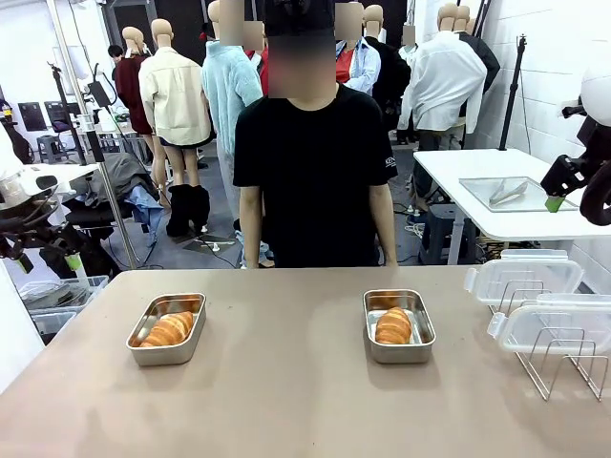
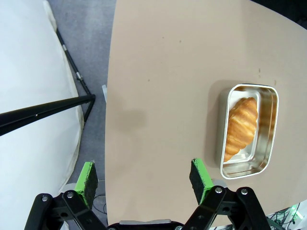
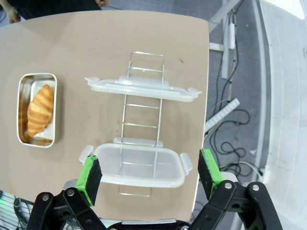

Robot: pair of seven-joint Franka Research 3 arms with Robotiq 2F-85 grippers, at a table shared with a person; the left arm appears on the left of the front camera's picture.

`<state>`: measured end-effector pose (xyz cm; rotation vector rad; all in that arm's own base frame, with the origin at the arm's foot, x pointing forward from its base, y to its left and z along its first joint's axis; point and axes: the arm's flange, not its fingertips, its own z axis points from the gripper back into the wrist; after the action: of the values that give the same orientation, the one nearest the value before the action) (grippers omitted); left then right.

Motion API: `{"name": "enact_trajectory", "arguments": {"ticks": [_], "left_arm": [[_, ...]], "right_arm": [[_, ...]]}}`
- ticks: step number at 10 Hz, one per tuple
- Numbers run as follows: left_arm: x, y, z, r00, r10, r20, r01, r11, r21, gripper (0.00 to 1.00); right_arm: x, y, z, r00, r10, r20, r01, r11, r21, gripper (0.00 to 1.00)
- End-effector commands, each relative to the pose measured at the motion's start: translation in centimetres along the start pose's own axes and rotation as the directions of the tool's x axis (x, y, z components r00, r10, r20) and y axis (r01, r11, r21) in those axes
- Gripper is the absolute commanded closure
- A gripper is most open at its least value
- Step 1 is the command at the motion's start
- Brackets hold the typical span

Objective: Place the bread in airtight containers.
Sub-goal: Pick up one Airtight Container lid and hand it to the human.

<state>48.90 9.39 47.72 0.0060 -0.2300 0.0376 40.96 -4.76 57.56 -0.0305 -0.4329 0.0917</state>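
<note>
R gripper point(image 3: 149, 168) hovering wide open, empty — L gripper point(image 2: 144, 176) too. Lower-centre lid point(image 3: 134, 175) risking slipping off rack point(image 3: 143, 106) if pinched off-centre.

a person point(image 1: 310, 172) in a black t-shirt stands at the far edge of the tan table point(image 1: 286, 401). a wire rack point(image 1: 561, 363) sits at its right end — behind, a white side table point(image 1: 449, 176) carries a tray point(image 1: 477, 189) with tongs point(image 1: 508, 194).

Containers point(image 1: 167, 329): shiny brushed steel. Lids point(image 3: 139, 165): clear glossy plastic. Rack point(image 3: 141, 115): bare wire. Tabletop point(image 1: 286, 391): matt tan. Croissants point(image 1: 392, 326): ridged golden crust.
</note>
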Motion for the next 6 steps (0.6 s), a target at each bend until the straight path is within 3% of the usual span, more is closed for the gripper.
{"name": "enact_trajectory", "arguments": {"ticks": [1,3,4,6], "left_arm": [[-0.3,0.2,0.1,1.0,0.004,0.01,-0.004,1.0,0.0,0.0],[-0.3,0.2,0.1,1.0,0.004,0.01,-0.004,1.0,0.0,0.0],[-0.3,0.2,0.1,1.0,0.004,0.01,-0.004,1.0,0.0,0.0],[-0.3,0.2,0.1,1.0,0.004,0.01,-0.004,1.0,0.0,0.0]], "right_arm": [[0.3,0.1,-0.1,1.0,-0.011,-0.003,0.011,1.0,-0.011,0.0],[0.0,0.0,0.0,1.0,0.0,0.0,0.0,1.0,0.0,0.0],[-0.4,0.8,-0.1,0.995,0.099,-0.001,-0.099,0.994,-0.035,0.0],[-2.2,3.6,-1.2,0.881,0.472,0.004,-0.472,0.881,-0.011,0.0]]}}
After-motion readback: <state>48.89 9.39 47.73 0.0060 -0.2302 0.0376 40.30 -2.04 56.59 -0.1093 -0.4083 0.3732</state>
